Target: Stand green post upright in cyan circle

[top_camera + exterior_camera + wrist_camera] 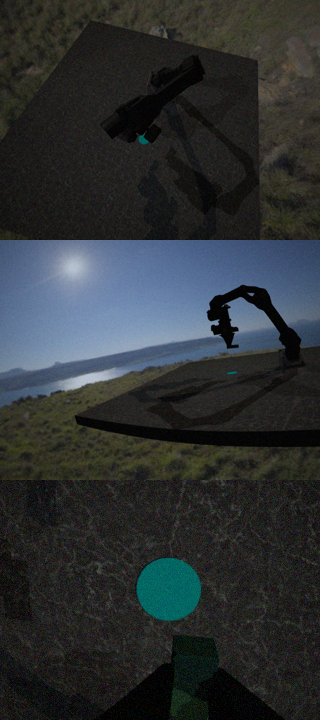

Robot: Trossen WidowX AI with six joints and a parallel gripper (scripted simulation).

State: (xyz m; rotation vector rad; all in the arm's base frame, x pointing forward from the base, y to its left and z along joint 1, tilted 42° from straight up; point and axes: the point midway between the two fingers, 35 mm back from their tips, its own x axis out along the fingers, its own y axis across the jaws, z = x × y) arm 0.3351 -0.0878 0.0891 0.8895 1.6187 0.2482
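The cyan circle (143,139) (231,373) (169,589) lies flat on the table, bare in the wrist view and partly covered by the arm in the top view. My gripper (229,344) (191,676) points down and is shut on the green post (235,346) (190,706). In the exterior view the post is a short dark bar, roughly level and sticking out sideways from the fingertips, well above the table. In the wrist view its end lies just below the circle. The fingertips and post are hidden behind the arm in the top view.
The dark table (77,165) (116,410) bears the arm's base (292,361) at its far side in the exterior view. Broad arm shadows cross the table beside the circle. The table's edges show in the top and exterior views.
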